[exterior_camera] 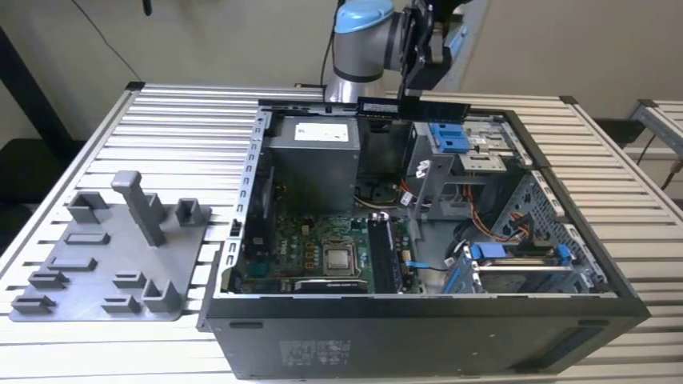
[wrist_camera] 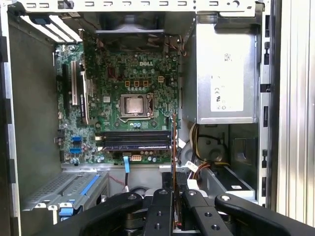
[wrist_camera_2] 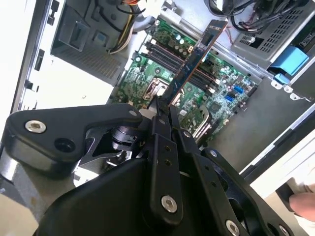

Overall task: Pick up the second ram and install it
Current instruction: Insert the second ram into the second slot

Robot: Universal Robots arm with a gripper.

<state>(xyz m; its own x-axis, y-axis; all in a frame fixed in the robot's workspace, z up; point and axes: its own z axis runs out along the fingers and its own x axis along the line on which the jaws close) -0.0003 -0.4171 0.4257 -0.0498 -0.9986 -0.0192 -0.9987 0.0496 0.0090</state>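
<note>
second ram (exterior_camera: pixel 427 106) | gripped by end effector (wrist_camera_2: pixel 160 108) | above computer case (exterior_camera: pixel 427 336) | white label (wrist_camera: pixel 226 93) on power supply (wrist_camera: pixel 226 44)

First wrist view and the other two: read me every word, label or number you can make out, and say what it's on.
Power supply sticker: print too small to read.
Motherboard: a white maker's logo; the other markings are too small to read.
Case front sticker: blurred, unreadable.
Ram in the gripper: no legible print.
</note>
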